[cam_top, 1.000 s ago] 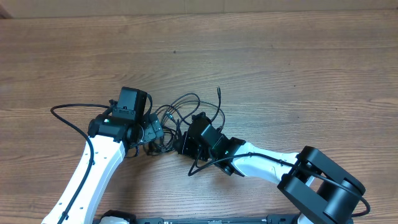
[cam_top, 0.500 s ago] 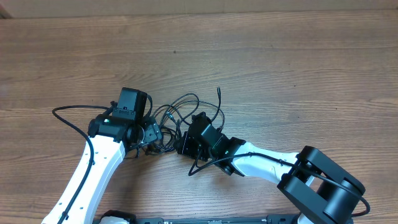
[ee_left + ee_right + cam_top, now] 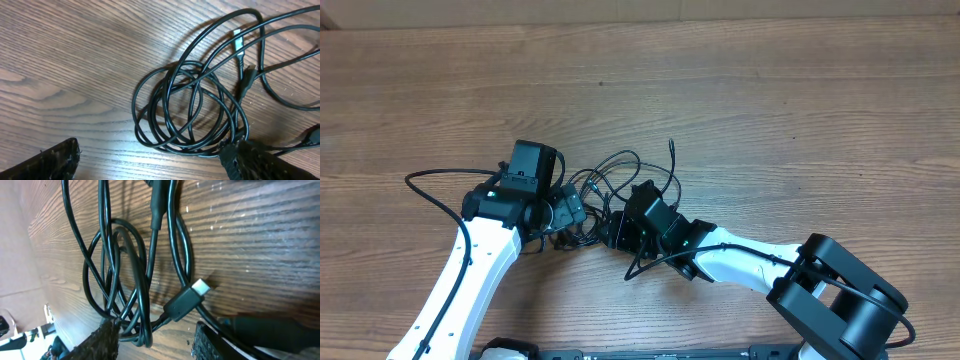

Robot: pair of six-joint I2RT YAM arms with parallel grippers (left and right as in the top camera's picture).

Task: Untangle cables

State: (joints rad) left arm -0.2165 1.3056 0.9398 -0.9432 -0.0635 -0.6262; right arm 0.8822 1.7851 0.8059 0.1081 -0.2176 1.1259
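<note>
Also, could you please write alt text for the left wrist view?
Thin black cables lie looped in a coil on a wooden table, one silver-tipped plug at upper right. The open left gripper flanks the coil's lower edge.

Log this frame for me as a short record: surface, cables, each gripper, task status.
surface: wooden table
cables: thin black cables looped in one bundle between the two arms
plug: silver-tipped plug lying on the wood
left gripper: open, fingers wide apart at the coil's edge
right gripper: open, cords running through the gap
status: not yet untangled
</note>
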